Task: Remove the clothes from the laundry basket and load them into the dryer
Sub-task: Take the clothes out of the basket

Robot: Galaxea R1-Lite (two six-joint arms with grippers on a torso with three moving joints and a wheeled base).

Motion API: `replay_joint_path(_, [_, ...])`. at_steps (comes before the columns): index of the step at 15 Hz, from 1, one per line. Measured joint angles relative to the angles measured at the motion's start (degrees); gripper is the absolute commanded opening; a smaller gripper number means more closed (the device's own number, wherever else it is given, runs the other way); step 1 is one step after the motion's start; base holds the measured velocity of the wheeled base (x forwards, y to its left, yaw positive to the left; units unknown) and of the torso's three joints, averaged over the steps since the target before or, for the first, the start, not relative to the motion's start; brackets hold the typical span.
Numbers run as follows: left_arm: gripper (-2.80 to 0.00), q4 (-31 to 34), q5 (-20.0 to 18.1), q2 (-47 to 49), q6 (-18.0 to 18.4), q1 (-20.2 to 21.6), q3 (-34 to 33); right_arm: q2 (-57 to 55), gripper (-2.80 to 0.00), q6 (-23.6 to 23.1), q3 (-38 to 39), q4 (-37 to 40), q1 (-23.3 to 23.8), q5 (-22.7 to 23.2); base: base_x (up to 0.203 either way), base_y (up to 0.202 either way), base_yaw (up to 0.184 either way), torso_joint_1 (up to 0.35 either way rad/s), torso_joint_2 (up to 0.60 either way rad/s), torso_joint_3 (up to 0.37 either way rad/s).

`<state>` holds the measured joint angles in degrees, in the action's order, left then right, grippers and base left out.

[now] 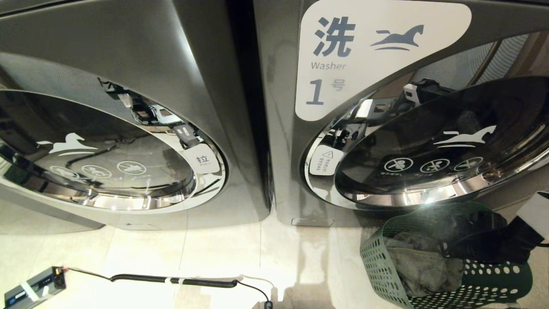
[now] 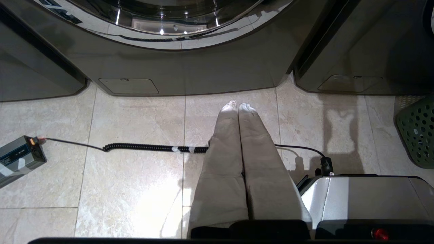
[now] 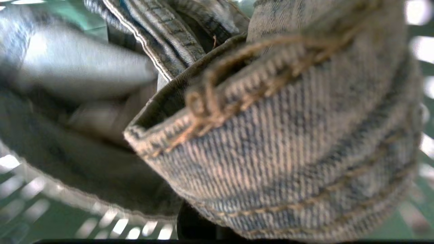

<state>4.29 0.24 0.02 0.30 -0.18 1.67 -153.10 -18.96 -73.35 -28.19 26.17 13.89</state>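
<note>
The green laundry basket (image 1: 377, 257) stands on the floor at the lower right, below the shut round door (image 1: 441, 146) of the machine marked "Washer 1". Crumpled grey clothes (image 1: 420, 266) lie in it. My right arm (image 1: 510, 240) reaches down into the basket from the right. In the right wrist view a fold of blue jeans (image 3: 288, 135) with orange stitching fills the picture over the basket lattice (image 3: 20, 189) and hides the right gripper. My left gripper (image 2: 237, 105), in pale cloth covers, hangs shut and empty over the floor tiles. No machine bears a dryer label.
A second machine (image 1: 128, 150) with its door shut stands on the left. A coiled black cable (image 1: 171, 281) runs across the tiles to a grey power box (image 1: 34, 287). The robot's silver-grey base (image 2: 366, 200) is beside the left gripper, with the basket (image 2: 417, 132) further off.
</note>
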Motion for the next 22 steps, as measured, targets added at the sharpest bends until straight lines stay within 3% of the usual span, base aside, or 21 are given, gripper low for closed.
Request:
replay_joint_path(5, [-2.80,0.0,0.0,0.0,0.0,0.0,0.0,22.4,-2.80,-0.1,18.3,-2.7,-0.5,-1.0,0.000,0.000,0.000,0.000,0.00,0.000])
replay_joint_path(9, [-2.80,0.0,0.0,0.0,0.0,0.0,0.0,49.0,-2.80,0.1,34.1,-4.2,-3.4,-1.5,0.000,0.000,0.000,0.000,0.00,0.000])
replay_joint_path(15, [-2.80,0.0,0.0,0.0,0.0,0.1,0.0,85.3,-2.80,-1.5,56.1,-0.7,-4.5,-7.1,0.000,0.000,0.000,0.000,0.00,0.000])
replay_joint_path(19, [-2.80,0.0,0.0,0.0,0.0,0.1,0.0,101.8,-2.80,-1.4,64.0,-0.3,-5.0,-9.5,0.000,0.000,0.000,0.000,0.00,0.000])
replay_joint_path(22, [-2.80,0.0,0.0,0.0,0.0,0.0,0.0,112.6,-2.80,2.8,67.2,0.0,-13.5,-13.9,0.000,0.000,0.000,0.000,0.00,0.000])
